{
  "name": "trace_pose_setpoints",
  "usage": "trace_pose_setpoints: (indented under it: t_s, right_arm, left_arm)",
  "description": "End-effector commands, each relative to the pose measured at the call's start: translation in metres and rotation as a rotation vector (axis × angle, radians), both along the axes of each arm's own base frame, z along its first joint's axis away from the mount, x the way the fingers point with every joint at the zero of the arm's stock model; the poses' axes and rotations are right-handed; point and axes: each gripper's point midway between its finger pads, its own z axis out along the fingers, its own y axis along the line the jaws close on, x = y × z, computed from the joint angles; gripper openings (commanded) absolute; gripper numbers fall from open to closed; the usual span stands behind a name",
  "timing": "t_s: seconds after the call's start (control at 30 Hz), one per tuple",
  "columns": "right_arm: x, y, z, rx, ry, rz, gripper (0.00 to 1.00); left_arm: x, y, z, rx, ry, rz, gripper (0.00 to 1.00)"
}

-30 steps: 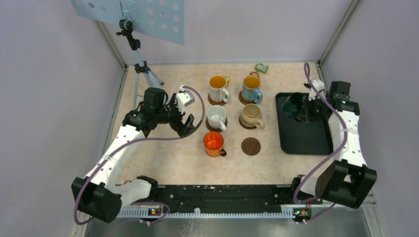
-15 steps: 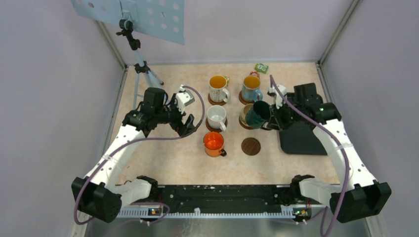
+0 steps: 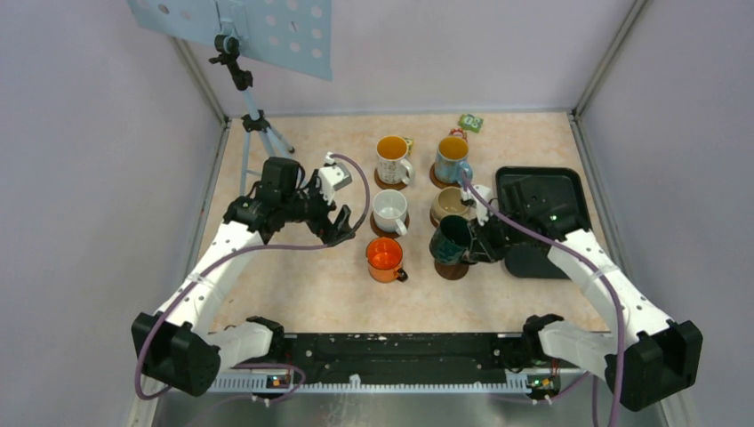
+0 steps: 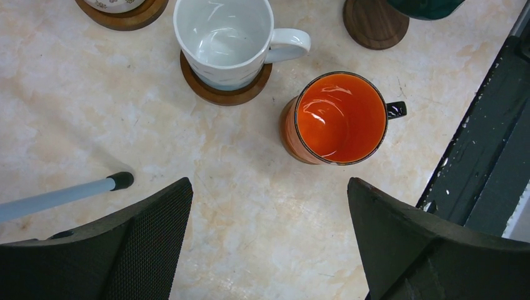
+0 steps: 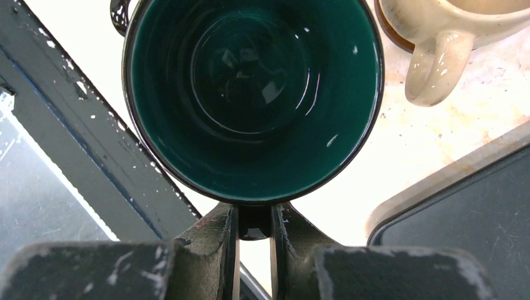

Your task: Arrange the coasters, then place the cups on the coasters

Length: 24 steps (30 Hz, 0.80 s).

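My right gripper [image 3: 477, 242] [image 5: 255, 220] is shut on the handle of the dark green cup [image 3: 449, 238] [image 5: 250, 94]. It holds that cup just above a bare brown coaster [image 3: 453, 270] [image 4: 375, 25] in the front row. The patterned cup [image 3: 392, 158], light blue cup [image 3: 453, 160], white cup [image 3: 389, 211] [image 4: 222, 37] and beige cup [image 3: 449, 203] [image 5: 450, 37] each stand on a coaster. The orange cup [image 3: 385, 258] [image 4: 340, 119] stands to the left, and a coaster shows under it. My left gripper [image 3: 333, 213] [image 4: 269, 187] hovers open and empty, left of the cups.
The black tray [image 3: 542, 191] [image 5: 462, 219] lies right of the cups, under my right arm. A tripod [image 3: 253, 124] stands at the back left. A small green packet [image 3: 470, 122] lies by the back wall.
My right arm has carried the dark green cup from the tray leftward and toward the front, to above the bare coaster. The left arm has stayed put.
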Motion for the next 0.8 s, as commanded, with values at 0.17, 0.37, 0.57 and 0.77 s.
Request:
trace_pose_setpoints:
  t_s: [0.17, 0.37, 0.57, 0.77]
  right_arm:
    - [0.043, 0.007, 0.016, 0.000, -0.194, -0.039, 0.00]
    - [0.028, 0.015, 0.021, 0.047, -0.055, -0.081, 0.00]
    - [0.027, 0.018, 0.027, 0.060, 0.001, -0.137, 0.00]
    - [0.025, 0.007, 0.020, -0.056, 0.055, -0.054, 0.00]
  left_arm:
    - [0.002, -0.005, 0.018, -0.029, -0.015, -0.022, 0.99]
    - [0.003, -0.005, 0.019, -0.028, -0.021, -0.020, 0.99]
    - [0.006, -0.009, 0.018, -0.037, -0.007, -0.028, 0.99]
    - [0.007, -0.009, 0.020, -0.034, -0.012, -0.027, 0.99]
